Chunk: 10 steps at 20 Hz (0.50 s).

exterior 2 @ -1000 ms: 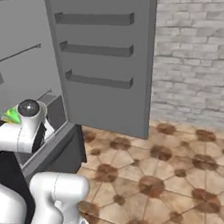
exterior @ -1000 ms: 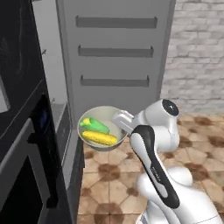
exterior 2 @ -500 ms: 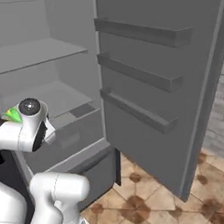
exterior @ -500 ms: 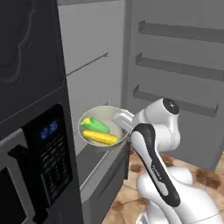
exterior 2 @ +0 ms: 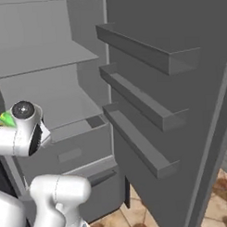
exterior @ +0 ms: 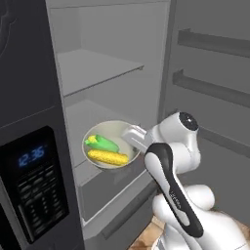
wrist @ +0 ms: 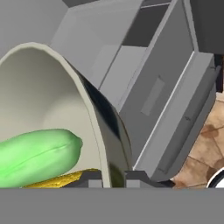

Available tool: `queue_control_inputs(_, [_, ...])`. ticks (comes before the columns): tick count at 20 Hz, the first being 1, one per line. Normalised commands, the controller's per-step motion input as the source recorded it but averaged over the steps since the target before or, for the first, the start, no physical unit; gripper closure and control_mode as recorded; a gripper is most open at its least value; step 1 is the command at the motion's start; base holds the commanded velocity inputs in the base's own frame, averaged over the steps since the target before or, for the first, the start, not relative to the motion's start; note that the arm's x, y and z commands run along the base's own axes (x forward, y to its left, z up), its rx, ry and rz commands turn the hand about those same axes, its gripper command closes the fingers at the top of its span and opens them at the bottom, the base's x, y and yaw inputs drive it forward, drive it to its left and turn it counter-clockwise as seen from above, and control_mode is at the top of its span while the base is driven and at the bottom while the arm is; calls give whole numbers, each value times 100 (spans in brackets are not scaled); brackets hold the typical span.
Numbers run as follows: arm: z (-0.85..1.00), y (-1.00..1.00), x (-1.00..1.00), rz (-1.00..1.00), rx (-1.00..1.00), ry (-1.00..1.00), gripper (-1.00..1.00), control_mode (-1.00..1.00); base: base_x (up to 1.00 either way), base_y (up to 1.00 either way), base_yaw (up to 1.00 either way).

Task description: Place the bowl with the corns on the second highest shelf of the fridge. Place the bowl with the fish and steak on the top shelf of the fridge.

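My gripper is shut on the rim of the bowl with the corns, a pale grey-beige deep bowl held level in front of the open fridge. A green-husked cob and a yellow cob lie inside. The hand view shows the bowl's rim between my fingertips, with the green cob close up. The top shelf is well above the bowl. The second highest shelf lies just behind and slightly below it. The bowl with the fish and steak is out of view.
The fridge door stands open on the right, with three ledges jutting toward my arm. A grey drawer sits under the shelves. The black microwave panel with its blue clock is at the left. Tiled floor shows below.
The whole picture has shifted: the base moved round so the open fridge interior now faces me, closer. The bowl has stayed held in my gripper throughout.
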Motion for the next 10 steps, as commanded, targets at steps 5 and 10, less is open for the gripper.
queue_control_inputs(5, [0,0,0,0,0,0,100,100,59,-3,24])
queue_control_inputs(10, [-4,-27,30,-2,12,0,100,-100,16,-2,2])
